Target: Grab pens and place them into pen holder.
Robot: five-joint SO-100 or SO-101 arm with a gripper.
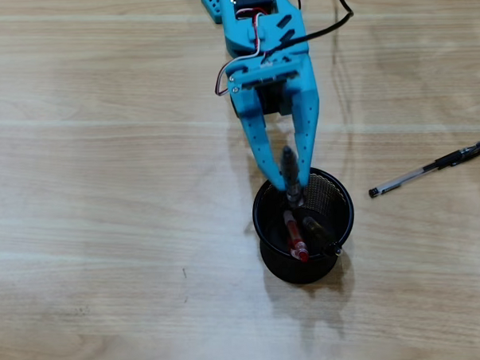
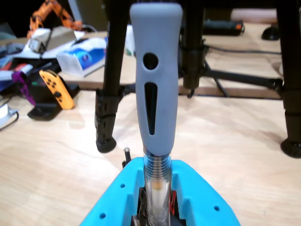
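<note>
The pincer (image 1: 294,184) is seen in the overhead view directly over the far rim of the pen holder (image 1: 336,193), its two blue fingers converging to a narrow gap in which a pen with a grey grip (image 1: 289,163) is clamped. In the wrist view the same pen (image 2: 155,84) is shown standing nearly upright between the blue fingers, grey rubber grip uppermost and clear barrel running down out of sight between them; the fingers are closed tight against the barrel, so the pincer is judged to be holding it firmly.

The relation that matters is that of the held pen to the cup mouth. The pen's long axis is close to vertical, and its lower end appears in the overhead view to lie inside the rim, just within the side of the cup nearest the arm. Whether the tip is already touching the other pens cannot be told. From this arrangement the coming move is judged to call only for a release, perhaps after a slight lowering, with no sideways travel needed.

Inside the holder, a red and clear pen (image 1: 294,235) and a dark pen (image 1: 317,231) are seen leaning against the near wall.

One pen with a black cap (image 1: 427,168) lies flat on the surface (image 1: 107,234), well apart from the holder to the right in the overhead view, its long axis slanting up to the right. It remains to be collected.
</note>
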